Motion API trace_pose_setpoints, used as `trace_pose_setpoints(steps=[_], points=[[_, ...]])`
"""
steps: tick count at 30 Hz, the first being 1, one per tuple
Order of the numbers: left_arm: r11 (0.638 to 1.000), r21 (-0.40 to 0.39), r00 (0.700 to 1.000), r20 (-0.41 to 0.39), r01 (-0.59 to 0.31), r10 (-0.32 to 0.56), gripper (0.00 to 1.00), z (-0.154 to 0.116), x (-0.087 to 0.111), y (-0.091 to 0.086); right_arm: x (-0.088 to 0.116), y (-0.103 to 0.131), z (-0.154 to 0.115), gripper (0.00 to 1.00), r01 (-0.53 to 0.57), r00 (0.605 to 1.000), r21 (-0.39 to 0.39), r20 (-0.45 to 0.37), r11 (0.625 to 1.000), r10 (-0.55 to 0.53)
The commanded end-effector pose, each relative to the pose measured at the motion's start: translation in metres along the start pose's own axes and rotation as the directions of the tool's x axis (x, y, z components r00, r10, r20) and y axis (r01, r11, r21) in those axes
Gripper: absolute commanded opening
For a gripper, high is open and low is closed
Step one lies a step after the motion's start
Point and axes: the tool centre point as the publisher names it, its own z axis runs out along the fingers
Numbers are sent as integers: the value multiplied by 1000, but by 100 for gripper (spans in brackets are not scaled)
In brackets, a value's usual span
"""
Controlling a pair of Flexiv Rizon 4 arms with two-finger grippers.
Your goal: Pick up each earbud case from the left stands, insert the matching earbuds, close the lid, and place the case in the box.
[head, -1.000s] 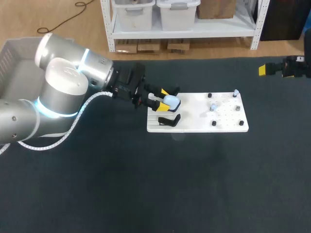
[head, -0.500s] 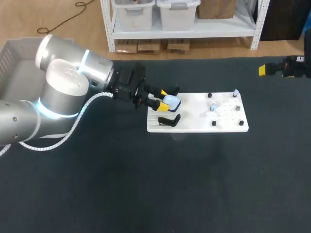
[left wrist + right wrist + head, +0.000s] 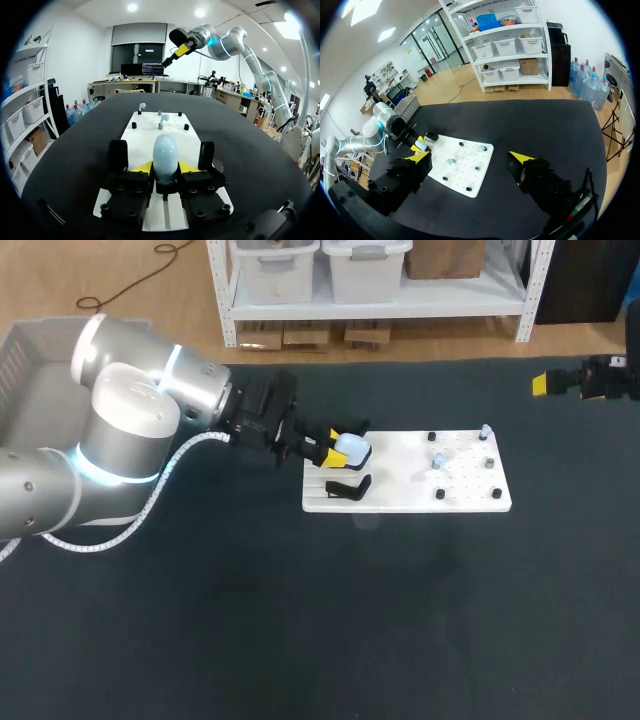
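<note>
Pale-blue earbud case (image 3: 351, 447) now pinched between the left gripper (image 3: 165, 168) tips. Over the last second the fingers narrowed onto both its sides. Case barely shifted and still sits at the left end of the white board (image 3: 470, 498), so I'd call it grasped, not lifted. Second black stand (image 3: 348, 488) is just beside it, so watch that on the pull. Earbuds (image 3: 438, 460) are further along the board. Right gripper (image 3: 470, 161) is parked well apart, fingers wide, holding nothing. Grey box (image 3: 22, 350) is behind the left arm.
</note>
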Motion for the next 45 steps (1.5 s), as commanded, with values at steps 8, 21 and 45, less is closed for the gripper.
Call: trace_pose_setpoints(steps=[8,21,45], points=[[1000,-23,998,62,-14,15,0,-21,-18,-11,0,0,0,100,0,1000,0,-1,1000,0],[998,-23,970,236,-62,65,0,-50,-72,-38,0,0,0,100,0,1000,0,-1,1000,0],[1000,18,960,278,13,-18,0,-66,-95,-52,0,0,0,100,0,1000,0,-1,1000,0]])
